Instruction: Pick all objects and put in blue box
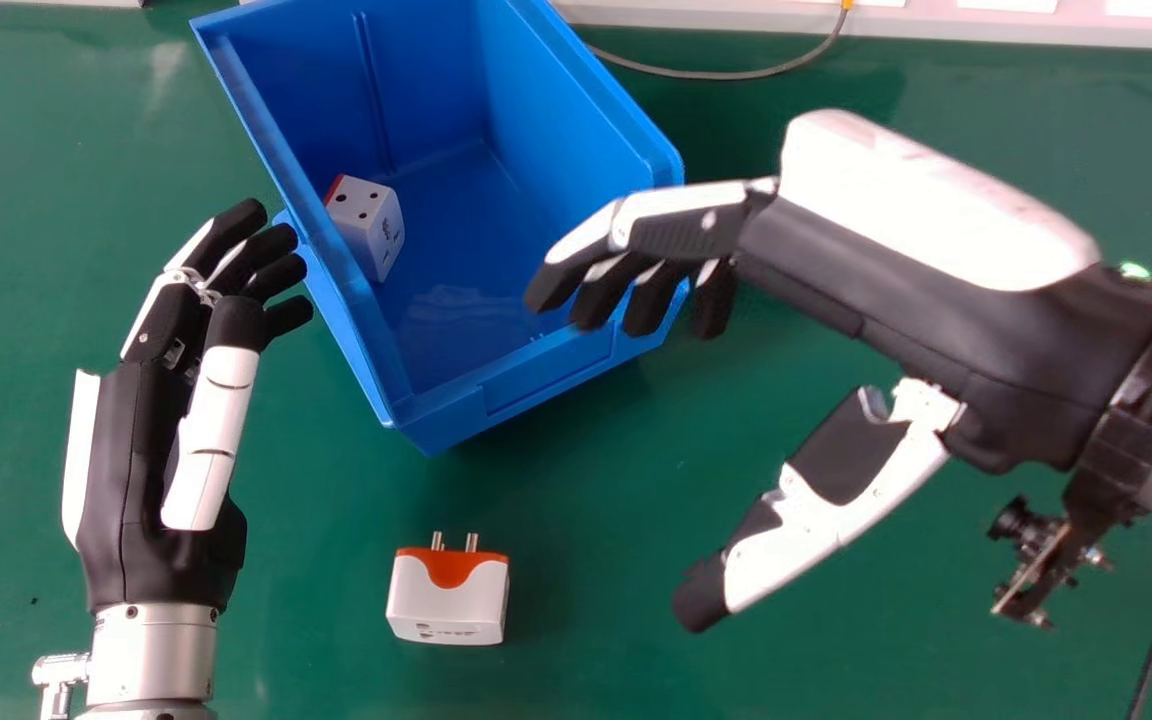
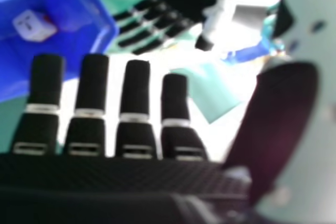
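Left hand (image 1: 136, 440) idle at the head view's left, fingers relaxed, nothing held. Blue box (image 1: 546, 372) right of it, one adapter (image 1: 376, 225) inside against the left wall. Loose adapter (image 1: 448, 600) on the green table, near side of box, pins toward box. Right hand (image 1: 906, 260) wide and empty, thumb well apart from fingers. Judgement: next, lower it so thumb and fingers straddle the white body, clear of the pins; close evenly, lift above the rim before crossing.
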